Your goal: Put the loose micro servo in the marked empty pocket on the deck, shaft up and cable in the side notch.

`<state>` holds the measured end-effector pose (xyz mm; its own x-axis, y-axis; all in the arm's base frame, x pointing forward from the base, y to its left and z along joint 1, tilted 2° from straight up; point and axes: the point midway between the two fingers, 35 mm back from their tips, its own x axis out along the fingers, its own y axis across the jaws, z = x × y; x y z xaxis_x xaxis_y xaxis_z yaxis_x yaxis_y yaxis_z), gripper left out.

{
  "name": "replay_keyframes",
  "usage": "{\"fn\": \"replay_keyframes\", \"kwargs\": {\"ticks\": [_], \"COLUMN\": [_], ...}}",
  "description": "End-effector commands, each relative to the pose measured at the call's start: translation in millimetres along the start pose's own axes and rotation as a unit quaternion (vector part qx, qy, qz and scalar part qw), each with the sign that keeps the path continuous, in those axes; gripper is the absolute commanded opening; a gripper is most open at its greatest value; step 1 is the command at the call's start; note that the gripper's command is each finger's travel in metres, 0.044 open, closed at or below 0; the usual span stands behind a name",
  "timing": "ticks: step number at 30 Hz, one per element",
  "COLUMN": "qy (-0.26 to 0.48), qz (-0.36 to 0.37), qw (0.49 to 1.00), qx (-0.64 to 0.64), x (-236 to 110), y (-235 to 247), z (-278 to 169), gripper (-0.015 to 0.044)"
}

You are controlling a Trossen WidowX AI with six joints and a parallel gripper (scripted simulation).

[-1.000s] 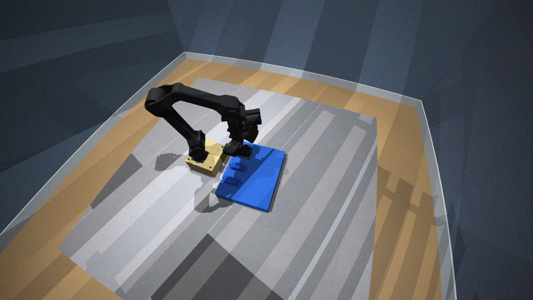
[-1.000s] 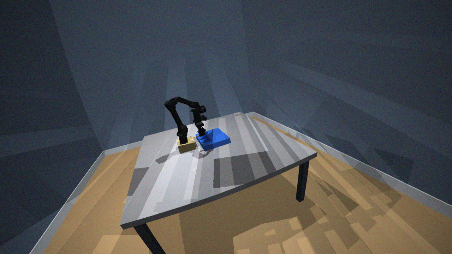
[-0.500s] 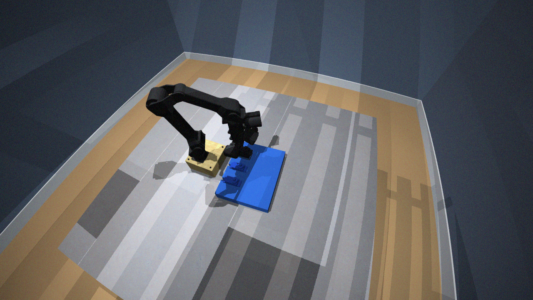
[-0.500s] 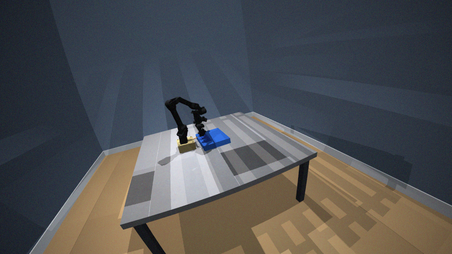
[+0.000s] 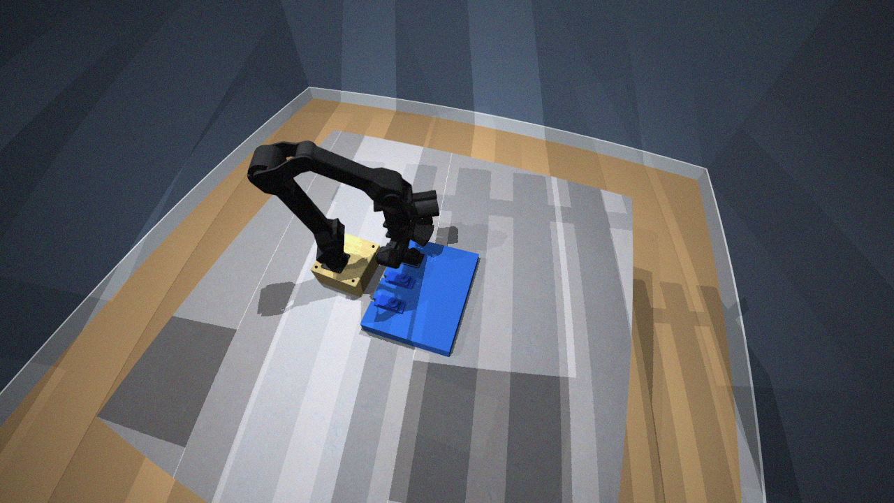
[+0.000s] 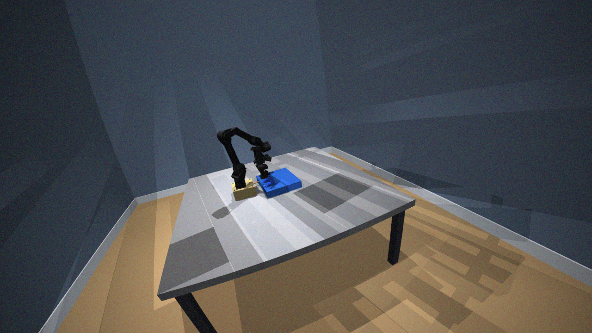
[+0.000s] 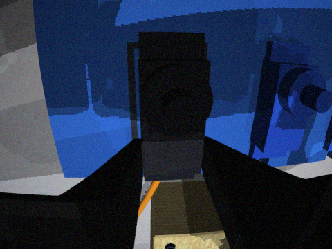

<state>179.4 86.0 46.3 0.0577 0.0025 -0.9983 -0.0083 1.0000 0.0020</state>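
Note:
My gripper [image 5: 401,251] [image 6: 263,172] [image 7: 171,145] is shut on the dark micro servo [image 7: 173,93], gripping its body from both sides. The servo's round output end faces the wrist camera, and it hangs low over the back left corner of the blue deck [image 5: 445,300] [image 6: 286,180] [image 7: 88,143]. A thin dark pocket edge [image 7: 133,93] shows just left of the servo. I cannot tell whether the servo touches the deck. Its orange cable [image 7: 149,198] trails down between my fingers. Two blue servos [image 5: 399,278] [image 5: 388,304] sit in the deck's other pockets; one also shows in the wrist view [image 7: 300,97].
The arm's tan base block [image 5: 350,270] [image 6: 244,191] stands close beside the deck's left edge. Both stand on the grey striped table [image 5: 531,325] [image 6: 289,223], with a wooden floor and tall blue walls around it.

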Motion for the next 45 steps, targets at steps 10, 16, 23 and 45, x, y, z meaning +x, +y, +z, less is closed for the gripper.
{"fn": "replay_keyframes", "kwargs": {"ticks": [10, 16, 23, 45], "qy": [-0.001, -0.001, -0.001, -0.004], "qz": [-0.001, -0.001, -0.001, 0.001], "qw": [1.0, 1.0, 1.0, 1.0], "qx": [-0.001, -0.001, -0.001, 0.001], "x": [11.2, 16.3, 16.3, -51.8], "y": [-0.4, -0.4, -0.2, 4.1], "z": [0.1, 0.1, -0.5, 52.4], "gripper": [0.0, 0.0, 0.0131, 0.0424]}}
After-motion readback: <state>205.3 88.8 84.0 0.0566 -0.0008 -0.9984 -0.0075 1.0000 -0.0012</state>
